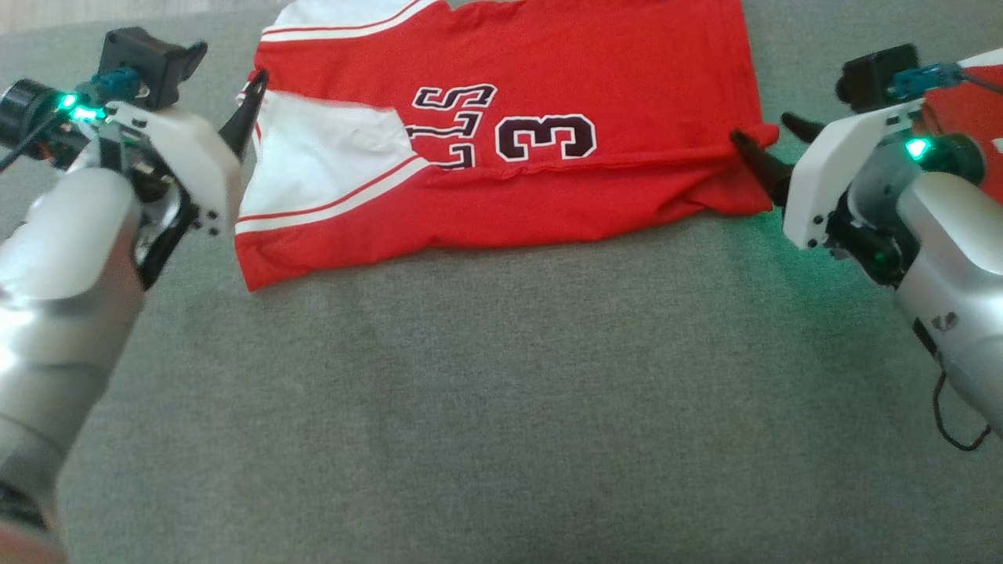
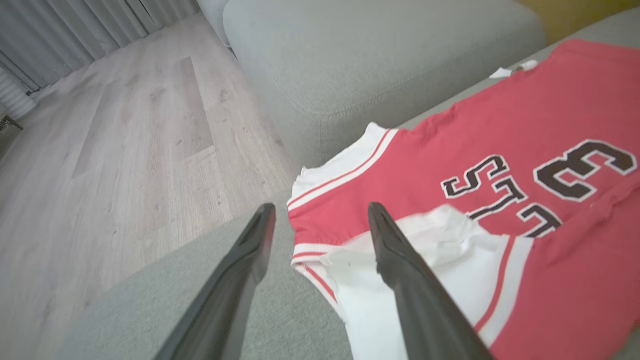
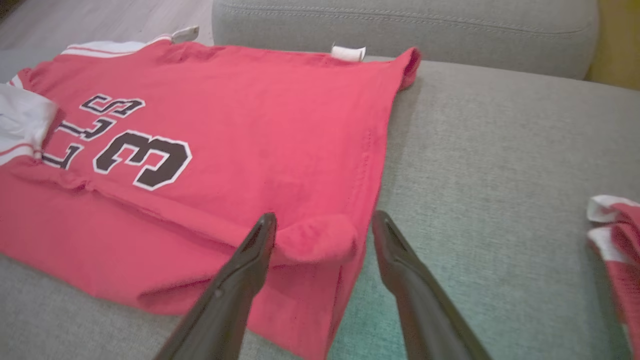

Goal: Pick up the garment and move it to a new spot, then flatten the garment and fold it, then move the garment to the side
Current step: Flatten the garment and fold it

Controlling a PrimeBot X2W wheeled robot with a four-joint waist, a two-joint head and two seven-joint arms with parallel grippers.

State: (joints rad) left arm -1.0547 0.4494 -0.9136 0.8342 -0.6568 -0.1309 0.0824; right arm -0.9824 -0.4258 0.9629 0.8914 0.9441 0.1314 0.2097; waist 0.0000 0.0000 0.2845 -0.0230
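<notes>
The red garment [image 1: 548, 180] lies on the grey sofa [image 1: 501, 392], its long axis running across the seat: white-trimmed end by the left gripper [image 2: 321, 207], red hem by the right gripper [image 3: 324, 216]. The head view cuts off its far edge, and a folded-over white panel hides part of the lettering. Both grippers stand spread, the right astride a curled hem corner. The left wrist view adds wooden floor [image 2: 125, 150]; the right, another red cloth [image 3: 617, 240]
</notes>
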